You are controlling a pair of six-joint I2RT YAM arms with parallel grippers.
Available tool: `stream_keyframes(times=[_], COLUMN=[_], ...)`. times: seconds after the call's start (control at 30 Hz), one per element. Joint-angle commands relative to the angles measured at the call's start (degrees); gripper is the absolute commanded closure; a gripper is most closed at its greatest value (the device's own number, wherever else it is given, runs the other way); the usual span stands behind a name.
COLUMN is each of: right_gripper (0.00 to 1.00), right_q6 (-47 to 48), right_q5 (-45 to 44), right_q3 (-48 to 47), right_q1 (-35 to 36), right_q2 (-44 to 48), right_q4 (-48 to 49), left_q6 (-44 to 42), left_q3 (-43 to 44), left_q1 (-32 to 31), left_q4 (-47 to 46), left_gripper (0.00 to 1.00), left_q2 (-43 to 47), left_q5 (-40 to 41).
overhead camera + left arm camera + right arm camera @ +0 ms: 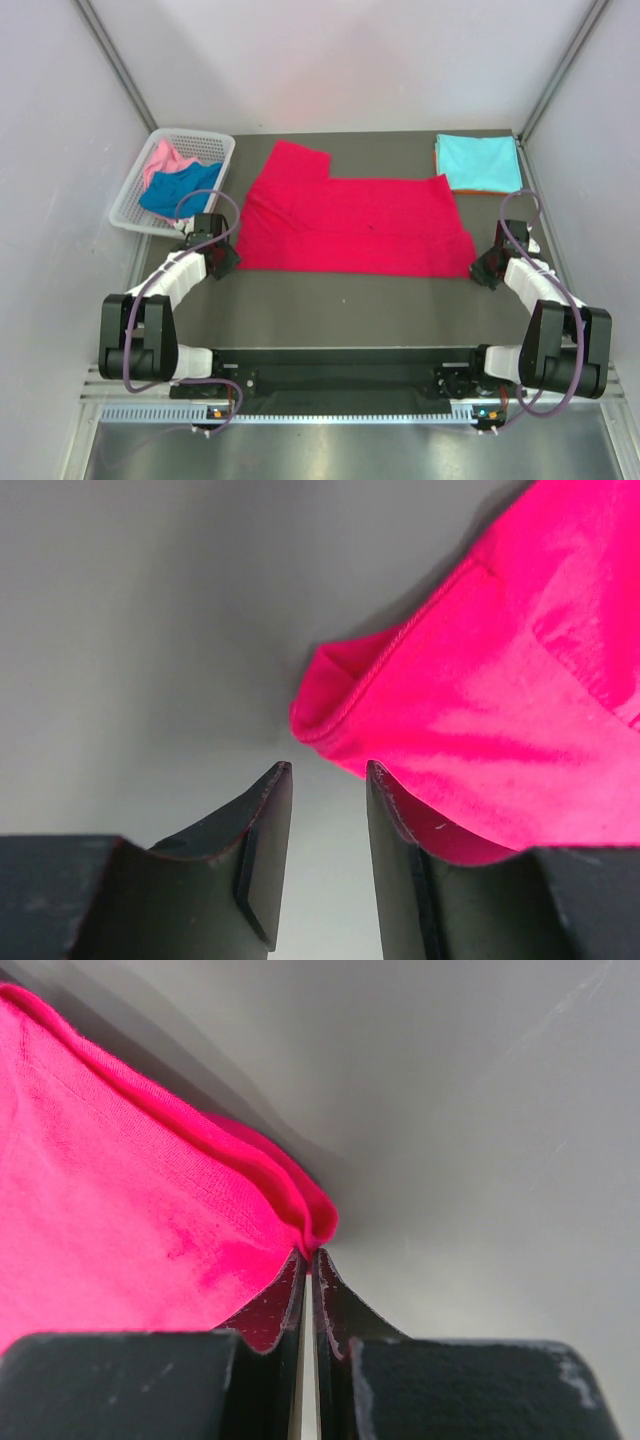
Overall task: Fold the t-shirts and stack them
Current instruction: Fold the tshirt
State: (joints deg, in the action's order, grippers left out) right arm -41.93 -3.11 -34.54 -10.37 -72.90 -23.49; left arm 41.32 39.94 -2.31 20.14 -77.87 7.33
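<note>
The crimson red t-shirt (350, 220) lies spread flat in the middle of the table, one sleeve pointing to the back left. My left gripper (222, 258) is at its near left corner. In the left wrist view that gripper (328, 768) is open with nothing between the jaws, and the red hem corner (330, 695) lies just beyond the right fingertip. My right gripper (487, 268) is at the near right corner. In the right wrist view it (309, 1253) is shut, pinching the folded red edge (315, 1215) at its tips. The turquoise t-shirt (478, 158) lies folded on the orange one (485, 188) at the back right.
A white lattice basket (128, 208) at the back left holds the pink t-shirt (162, 158) and the royal blue t-shirt (180, 190). Grey walls close in the table on both sides and at the back.
</note>
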Motion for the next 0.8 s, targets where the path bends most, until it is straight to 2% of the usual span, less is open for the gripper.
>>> stream_keyframes(times=[0.0, 0.13, 0.33, 0.47, 0.63, 0.77], right_gripper=[1.0, 1.0, 1.0, 1.0, 1.0, 1.0], right_q6=[1.0, 1.0, 0.9, 1.4, 3.0, 4.7], right_q5=[0.1, 0.0, 0.0, -1.0, -3.1, -2.1], right_q3=[-0.5, -0.4, -0.1, -0.6, -2.1, -3.6], right_q1=[-0.9, -0.9, -1.0, -1.0, -1.1, -1.1], right_q2=[1.2, 0.9, 0.5, 0.4, 1.4, 2.8], right_q4=[0.7, 0.9, 1.2, 0.0, -3.1, -6.7], left_q6=[1.0, 0.8, 0.0, -1.2, -2.0, -2.0], left_q3=[-0.9, -1.1, 0.3, 2.9, 5.0, 4.4], left_q1=[0.3, 0.3, 0.3, 0.3, 0.2, 0.1], left_q4=[-3.7, -4.9, -5.2, -1.7, 4.9, 7.2], left_gripper=[0.59, 0.63, 0.76, 1.0, 1.0, 1.0], left_q2=[-0.2, -2.1, -6.5, -8.5, -6.0, 0.2], left_q5=[2.5, 3.4, 3.1, 5.5, 7.7, 8.4])
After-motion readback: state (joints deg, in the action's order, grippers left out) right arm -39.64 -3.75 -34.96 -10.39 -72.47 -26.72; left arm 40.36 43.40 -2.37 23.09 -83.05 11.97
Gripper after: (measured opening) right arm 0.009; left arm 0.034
